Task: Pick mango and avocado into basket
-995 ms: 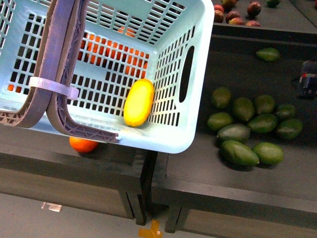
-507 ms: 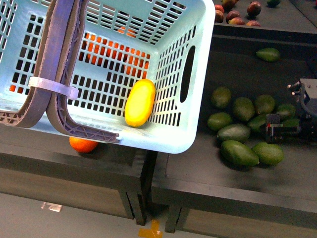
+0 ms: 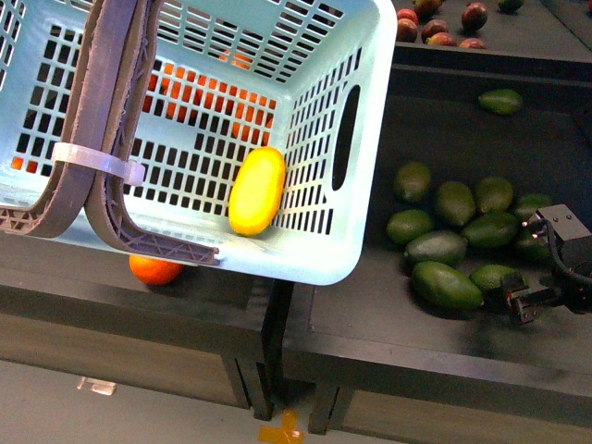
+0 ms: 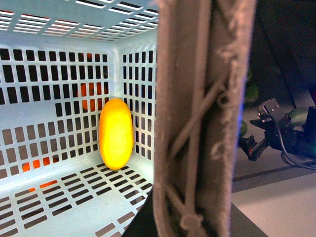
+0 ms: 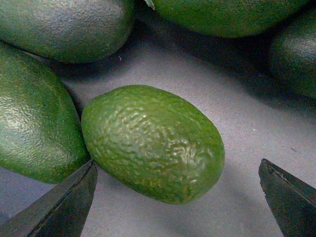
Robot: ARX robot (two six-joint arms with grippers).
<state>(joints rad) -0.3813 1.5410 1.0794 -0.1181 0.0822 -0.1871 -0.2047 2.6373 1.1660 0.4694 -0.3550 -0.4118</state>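
The right end effector (image 3: 520,298) has come down, open astride an avocado (image 5: 153,143) at the near edge of the group. The mango (image 3: 258,191) lies in the basket (image 3: 374,55). The left end effector's state is unclear.

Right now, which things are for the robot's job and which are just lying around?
For the job: mango, in the basket; avocado, framed by the open right claw.
Just lying about: other avocados, orange under the basket, dark red fruits.

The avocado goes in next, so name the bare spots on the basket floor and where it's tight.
Free: the basket floor between the mango and the handles, and beyond the mango toward the far wall. Tight: the mango's corner against the right wall.
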